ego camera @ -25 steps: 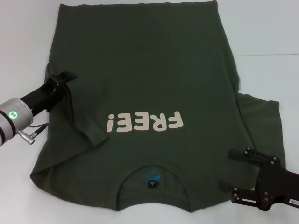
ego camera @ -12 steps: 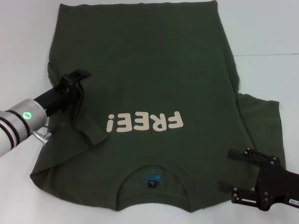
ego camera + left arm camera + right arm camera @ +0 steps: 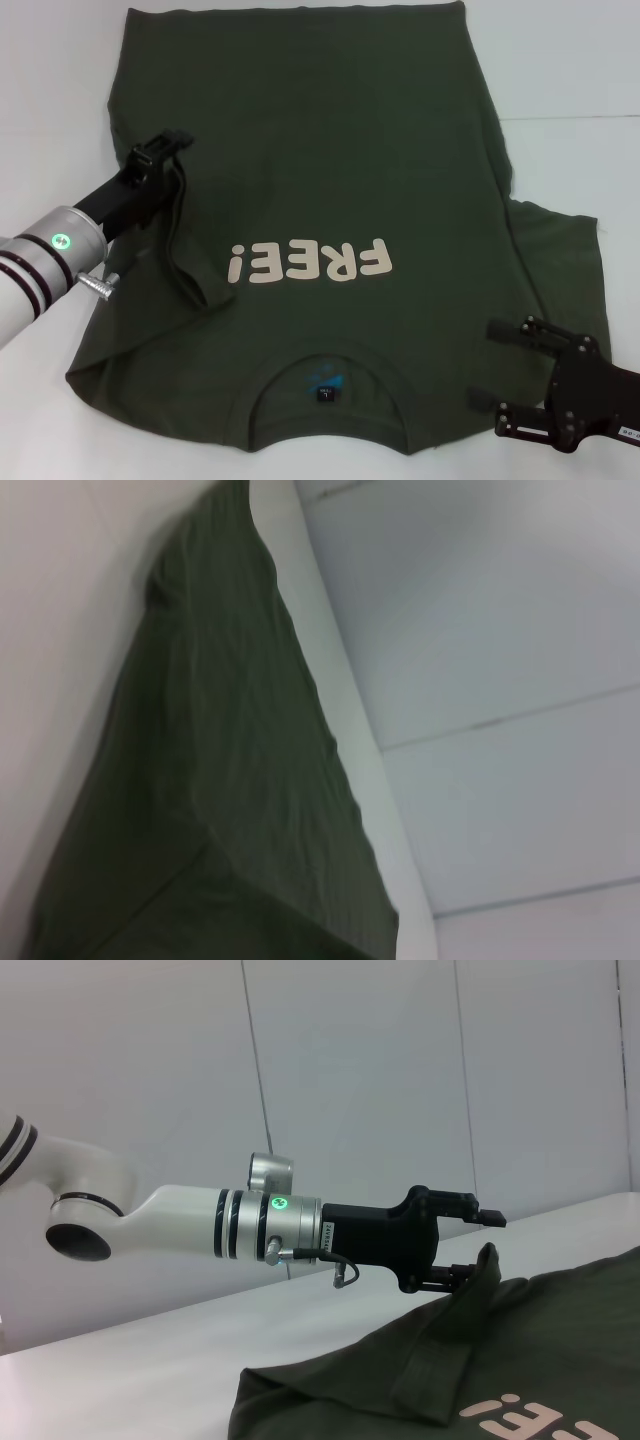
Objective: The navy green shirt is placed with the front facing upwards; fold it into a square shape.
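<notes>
The navy green shirt (image 3: 330, 150) lies front up on the white table (image 3: 50, 100), collar and neck label (image 3: 326, 385) nearest me, cream "FREE!" lettering (image 3: 308, 263) across the chest. My left gripper (image 3: 168, 148) is part open on the shirt's left sleeve (image 3: 185, 230) and holds it raised in a ridge over the shirt's left side. The right wrist view shows that left gripper (image 3: 478, 1250) with a peak of fabric raised above the shirt (image 3: 560, 1350). The left wrist view shows draped green cloth (image 3: 220, 780), white table and pale wall. My right gripper (image 3: 482, 362) hovers open beside the shirt's right shoulder.
The shirt's right sleeve (image 3: 565, 250) lies spread flat on the table at the right. Bare white tabletop (image 3: 570, 80) surrounds the shirt on the left, far and right sides. A pale wall (image 3: 350, 1080) stands behind the table.
My left gripper has risen and moved inward over the shirt, pulling the left sleeve up and toward the middle. The right arm has stayed still.
</notes>
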Motion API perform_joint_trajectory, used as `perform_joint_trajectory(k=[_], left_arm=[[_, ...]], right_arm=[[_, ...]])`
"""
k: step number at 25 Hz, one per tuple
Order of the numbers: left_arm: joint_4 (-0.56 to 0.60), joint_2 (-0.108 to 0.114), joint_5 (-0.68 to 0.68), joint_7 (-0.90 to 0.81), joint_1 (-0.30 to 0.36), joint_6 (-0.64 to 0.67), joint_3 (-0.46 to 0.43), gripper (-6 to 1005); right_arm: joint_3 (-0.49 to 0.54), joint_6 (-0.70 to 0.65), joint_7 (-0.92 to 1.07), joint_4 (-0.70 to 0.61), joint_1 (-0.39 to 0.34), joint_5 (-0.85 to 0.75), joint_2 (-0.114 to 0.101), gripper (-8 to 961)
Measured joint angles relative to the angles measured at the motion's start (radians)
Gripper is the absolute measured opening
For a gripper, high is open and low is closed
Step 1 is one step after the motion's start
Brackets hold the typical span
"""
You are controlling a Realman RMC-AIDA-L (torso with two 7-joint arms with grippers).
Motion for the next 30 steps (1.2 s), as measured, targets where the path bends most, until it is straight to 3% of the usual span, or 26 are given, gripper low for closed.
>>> perform_joint_trajectory(k=[19, 30], left_arm=[[-0.048, -0.002, -0.143, 0.071, 0.008, 0.018, -0.002, 616], [-0.033, 0.004, -0.143, 0.135, 0.015, 0.055, 0.031, 617]], right_arm=[[0.000, -0.003, 0.004, 0.000, 0.004, 0.000, 0.000, 884], [0.000, -0.004, 0.004, 0.000, 0.007, 0.000, 0.000, 882]])
